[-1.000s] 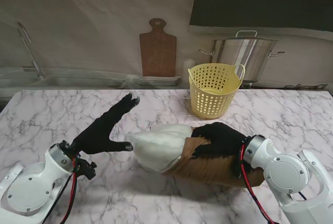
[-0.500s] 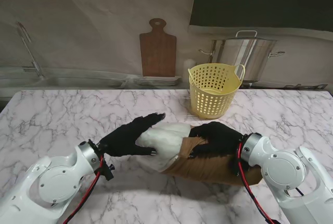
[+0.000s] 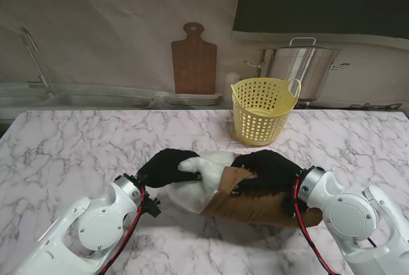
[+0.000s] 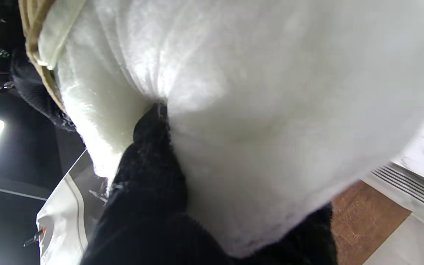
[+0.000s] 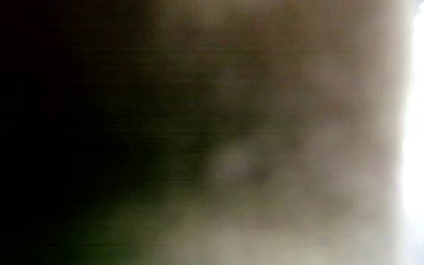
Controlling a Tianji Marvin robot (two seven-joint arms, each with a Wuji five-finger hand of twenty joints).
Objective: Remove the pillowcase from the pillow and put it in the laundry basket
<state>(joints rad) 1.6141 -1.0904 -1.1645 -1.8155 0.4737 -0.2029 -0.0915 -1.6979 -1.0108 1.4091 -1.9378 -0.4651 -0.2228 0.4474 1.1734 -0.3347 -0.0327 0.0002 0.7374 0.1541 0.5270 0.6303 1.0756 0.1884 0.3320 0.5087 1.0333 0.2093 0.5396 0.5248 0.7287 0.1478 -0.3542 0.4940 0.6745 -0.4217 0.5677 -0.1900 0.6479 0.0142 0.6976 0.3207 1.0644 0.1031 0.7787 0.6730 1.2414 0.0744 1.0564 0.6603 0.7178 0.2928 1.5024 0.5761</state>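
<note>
1. Stand view: the left hand (image 3: 167,166) clutches the white pillow (image 3: 199,185) at table centre; the right hand (image 3: 267,171), at its 3 o'clock, grips the brown pillowcase (image 3: 255,206). The laundry basket (image 3: 262,110) stands at 1 o'clock.
2. Left wrist: a black finger (image 4: 149,154) digs into the pillow.
3. Right wrist: blurred brown only.

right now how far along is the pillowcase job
About halfway. Done: the white pillow already sticks out of the brown pillowcase, its left end bare. In hand: the left hand is closed on that bare end, fingers sunk into the stuffing in the wrist view, while the right hand grips the pillowcase near its opening. Left: pull the case fully off and drop it in the yellow laundry basket, which looks empty.
</note>
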